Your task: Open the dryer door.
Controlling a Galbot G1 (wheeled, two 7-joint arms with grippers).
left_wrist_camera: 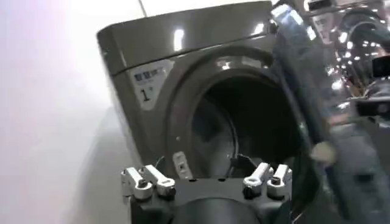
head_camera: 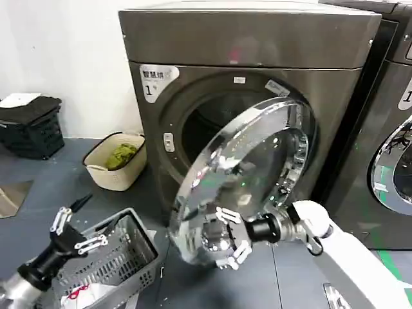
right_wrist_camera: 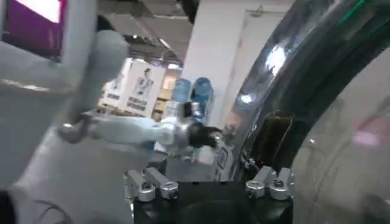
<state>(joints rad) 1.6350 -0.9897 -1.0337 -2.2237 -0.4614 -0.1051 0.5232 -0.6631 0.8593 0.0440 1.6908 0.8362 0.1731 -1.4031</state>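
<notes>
The dryer [head_camera: 257, 45] is a dark grey-brown machine with a "1" sticker [head_camera: 154, 80] at its upper corner. Its chrome-ringed dryer door [head_camera: 251, 174] stands swung partly out, so the dark drum opening [head_camera: 206, 129] shows behind it. My right gripper [head_camera: 230, 235] is open, with its fingers spread against the lower part of the door's chrome ring [right_wrist_camera: 317, 91]. My left gripper [head_camera: 77, 232] hangs open and empty at the lower left, above a grey basket, and faces the dryer [left_wrist_camera: 183, 42] and the door's edge [left_wrist_camera: 329, 91].
A grey wire basket [head_camera: 122, 257] holding laundry stands just under the left gripper. On the floor left of the dryer is a cream basket [head_camera: 116, 161] with green cloth, and a black crate [head_camera: 32, 125] sits farther left. A neighbouring machine [head_camera: 393, 129] stands on the right.
</notes>
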